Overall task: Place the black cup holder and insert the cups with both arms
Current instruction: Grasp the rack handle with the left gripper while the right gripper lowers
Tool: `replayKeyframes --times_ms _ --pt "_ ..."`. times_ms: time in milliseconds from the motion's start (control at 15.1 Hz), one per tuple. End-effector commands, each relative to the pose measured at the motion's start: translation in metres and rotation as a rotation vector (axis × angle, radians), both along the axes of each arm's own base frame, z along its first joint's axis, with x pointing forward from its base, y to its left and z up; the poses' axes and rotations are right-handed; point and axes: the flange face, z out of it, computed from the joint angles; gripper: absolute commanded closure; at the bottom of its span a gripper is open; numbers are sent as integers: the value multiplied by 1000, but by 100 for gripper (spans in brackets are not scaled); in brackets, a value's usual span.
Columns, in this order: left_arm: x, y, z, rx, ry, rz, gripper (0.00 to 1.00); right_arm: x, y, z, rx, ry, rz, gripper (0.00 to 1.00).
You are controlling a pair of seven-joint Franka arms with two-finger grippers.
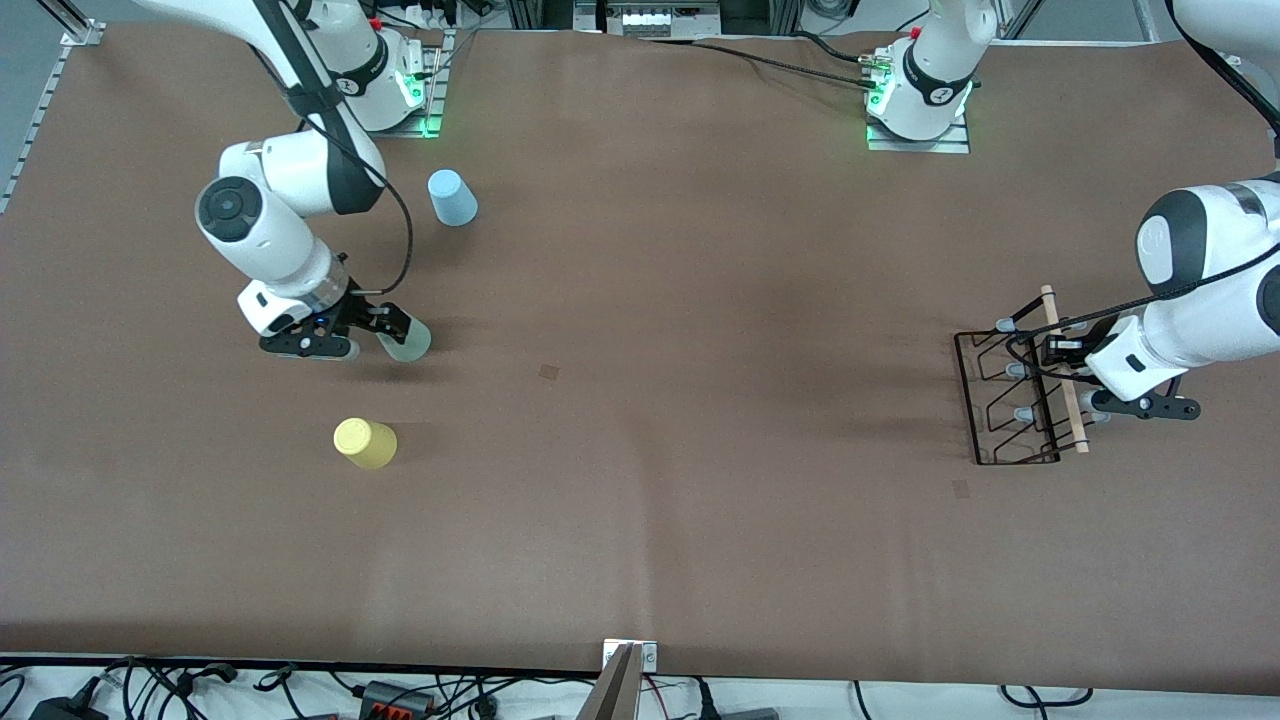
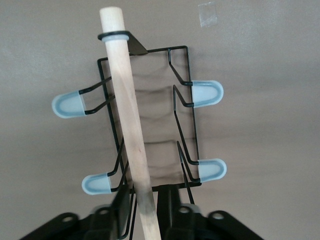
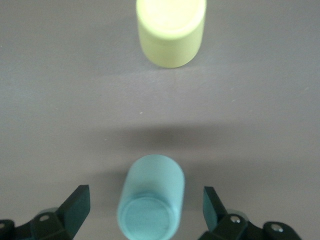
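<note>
The black cup holder (image 1: 1015, 395) stands at the left arm's end of the table, its wooden rod (image 1: 1062, 370) on top. My left gripper (image 1: 1065, 358) is closing on that rod (image 2: 131, 125), one finger on each side; four blue-tipped prongs (image 2: 206, 93) show in the left wrist view. The pale green cup (image 1: 406, 341) stands upside down at the right arm's end. My right gripper (image 1: 388, 330) is open above it, with the cup (image 3: 151, 197) below the fingers (image 3: 75, 207) and apart from both. The yellow cup (image 1: 365, 443) lies nearer the front camera, the light blue cup (image 1: 452, 197) farther.
The yellow cup (image 3: 171, 30) shows upside down in the right wrist view, past the green cup. The brown table (image 1: 680, 400) stretches between the cups and the holder. Arm bases (image 1: 920, 95) stand along the table's edge farthest from the front camera.
</note>
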Motion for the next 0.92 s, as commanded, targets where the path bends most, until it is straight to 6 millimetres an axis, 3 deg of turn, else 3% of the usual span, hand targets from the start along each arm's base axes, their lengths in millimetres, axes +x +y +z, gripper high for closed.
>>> replayKeyframes --times_ms 0,198,330,396,594,726,858 --pt "-5 0 0 -1 -7 -24 67 -1 7 -3 10 1 -35 0" --pt "-5 1 -1 -1 -6 -22 77 -5 5 -9 6 21 -39 0" --pt "-4 0 2 -1 -3 -23 89 -8 1 -13 3 31 -45 0" --pt "-4 -4 7 -3 -5 -27 97 -9 0 -14 3 33 -45 0" --pt "8 -13 43 -3 12 -40 99 -15 -4 -25 -3 55 -52 0" --pt "18 -40 75 -14 15 -76 99 -17 -5 -30 -5 65 -52 0" --pt "23 -85 97 -32 20 -130 99 -17 -5 -34 -5 69 -53 0"
